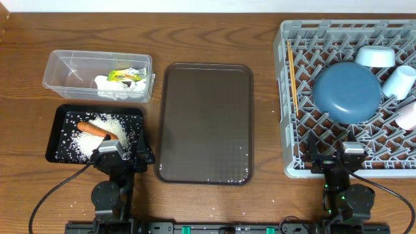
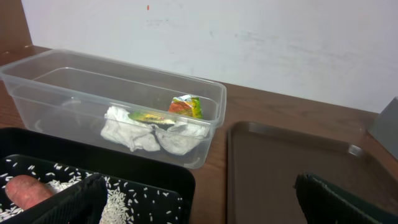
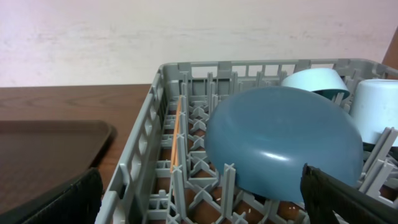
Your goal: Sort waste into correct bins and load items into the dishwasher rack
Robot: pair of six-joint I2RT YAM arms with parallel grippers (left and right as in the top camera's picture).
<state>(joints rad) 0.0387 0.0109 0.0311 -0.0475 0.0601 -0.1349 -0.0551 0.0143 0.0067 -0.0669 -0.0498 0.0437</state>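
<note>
— Left of the brown serving tray (image 1: 207,123), nearest the arms, what does the left gripper (image 1: 120,155) hold?
— Nothing. Its fingers are spread wide above the black tray's (image 1: 58,153) near edge. The rice grains (image 1: 91,140) and carrot piece (image 1: 94,129) lie just ahead of it, the carrot slanting across.
— And to the serving tray's right?
— The right gripper (image 1: 343,159) is likewise released and empty, at the near wall of the dishwasher rack (image 1: 284,97). Ahead of it the dark blue bowl (image 1: 346,91) rests dome-up. The chopsticks (image 1: 293,78) run near-to-far along the rack wall facing the serving tray.
— Farther back?
— Left of the serving tray, the clear tub (image 1: 58,65) holds the crumpled tissue (image 1: 114,90) with the wrapper (image 1: 123,75) on top. Right of it, the light blue bowl (image 1: 374,56), white cup (image 1: 398,81) and pink cup (image 1: 408,116) sit along the rack's side away from the serving tray.
— So what remains?
— Little, I judge. A few pale specks (image 1: 221,177) dot the serving tray's near edge, slightly closer to the left arm. Rice or glints, I cannot tell.
— Any writing?
— None legible; the wrapper's print is too small.
</note>
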